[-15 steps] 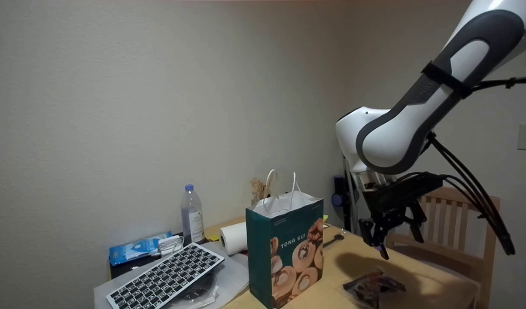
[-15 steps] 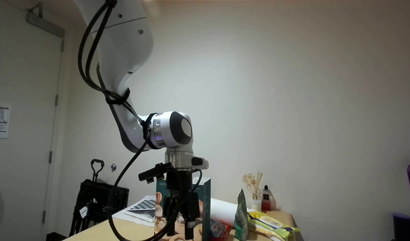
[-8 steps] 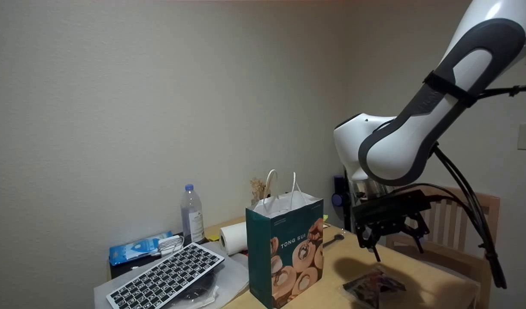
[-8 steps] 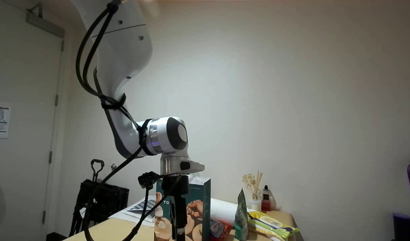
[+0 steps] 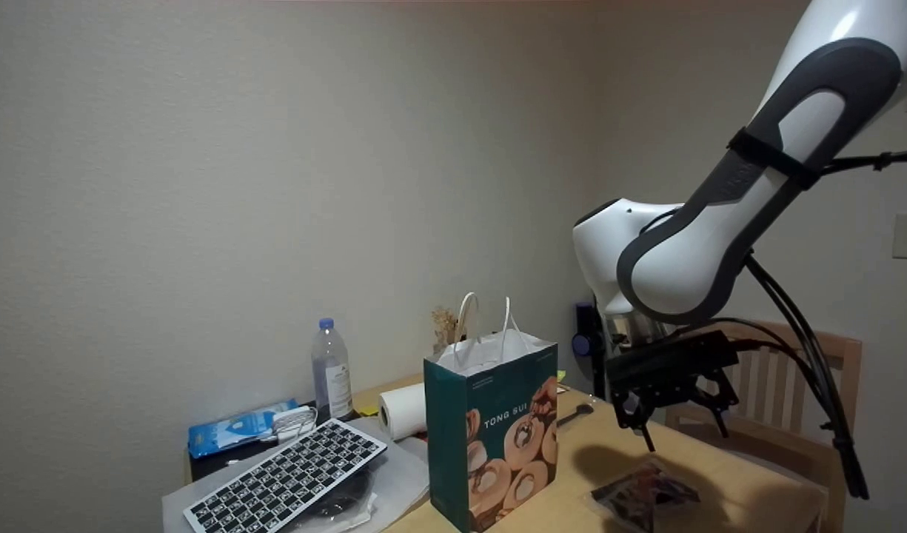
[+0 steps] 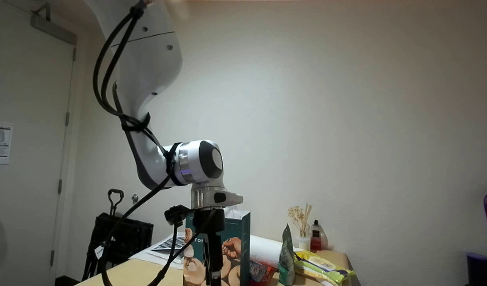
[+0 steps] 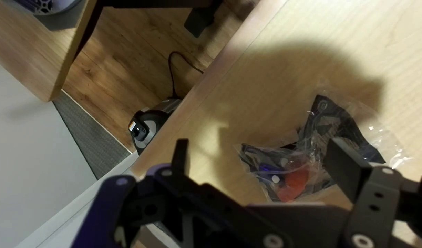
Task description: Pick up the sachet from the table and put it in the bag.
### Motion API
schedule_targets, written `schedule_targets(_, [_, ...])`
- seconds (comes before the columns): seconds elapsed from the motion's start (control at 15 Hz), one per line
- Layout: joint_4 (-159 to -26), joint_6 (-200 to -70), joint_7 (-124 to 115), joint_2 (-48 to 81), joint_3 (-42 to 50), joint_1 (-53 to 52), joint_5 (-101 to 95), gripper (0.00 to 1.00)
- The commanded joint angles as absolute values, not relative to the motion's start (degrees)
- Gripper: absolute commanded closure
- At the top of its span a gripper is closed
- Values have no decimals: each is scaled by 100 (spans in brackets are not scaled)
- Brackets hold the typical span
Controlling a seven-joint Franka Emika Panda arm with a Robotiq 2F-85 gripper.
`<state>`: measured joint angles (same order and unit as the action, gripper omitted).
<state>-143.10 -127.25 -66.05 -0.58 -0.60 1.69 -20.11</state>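
End effector [image 5: 687,440] lower and turned compared with second ago, spread wide. Sachet [image 5: 642,494] unmoved on tabletop [image 5: 605,431], beneath end effector. Bag [image 5: 497,437] likewise unmoved, upright, apart from end effector.

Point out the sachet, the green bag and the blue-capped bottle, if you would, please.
Sachet [image 7: 309,156], in the wrist view: its clear wrapping.
Green bag [image 5: 496,437], in an exterior view: its printed face.
Blue-capped bottle [image 5: 338,383], in an exterior view: its label.
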Motion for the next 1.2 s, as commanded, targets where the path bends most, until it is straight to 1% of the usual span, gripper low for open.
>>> schedule_targets(0.0, [-13957, -12779, -6477, 418, 12, 145, -1857, 0])
schedule_targets(0.4, [-13686, -12658, -5894, 851, 142, 109, -2023, 0])
schedule_targets(0.47, [-13759, -12723, -6241, 764, 157, 51, -1975, 0])
schedule_targets(0.73, [-13727, -12721, -6209, 822, 206, 11, -1977, 0])
schedule_targets(0.93, [-13674, -12984, -6966, 1230, 232, -73, -1876, 0])
schedule_targets(1.13, [-13599, -13144, -6907, 1656, 258, -122, -1707, 0])
